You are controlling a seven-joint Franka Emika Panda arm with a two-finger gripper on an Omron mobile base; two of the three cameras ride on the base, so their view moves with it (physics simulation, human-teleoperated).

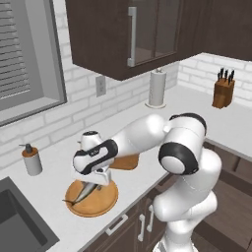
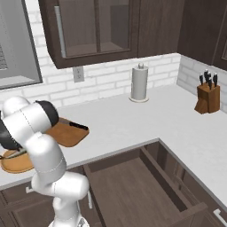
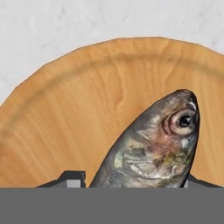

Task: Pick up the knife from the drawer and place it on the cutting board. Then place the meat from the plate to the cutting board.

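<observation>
A: In the left base view, what holds what?

B: The round plate (image 1: 96,204) sits on the counter (image 1: 197,113) near its front edge and carries the meat (image 1: 81,194), a small fish with its tail toward the sink (image 1: 19,221). The gripper (image 1: 101,183) hangs right over the fish. The arm covers most of the cutting board (image 1: 125,162) behind it.

A: And from the right base view?

B: The drawer (image 2: 137,186) stands pulled out, with nothing visible inside. The knife (image 2: 76,125) lies on the cutting board (image 2: 66,133), dark handle showing. The robot's own body hides part of the plate (image 2: 15,164).

A: The hand view?

B: The fish's head and eye (image 3: 166,140) rise between the two finger tips, plate (image 3: 78,100) underneath. The tips (image 3: 72,179) are cut off at the bottom, so whether they press the fish or merely straddle it cannot be told; probably close on either side.
</observation>
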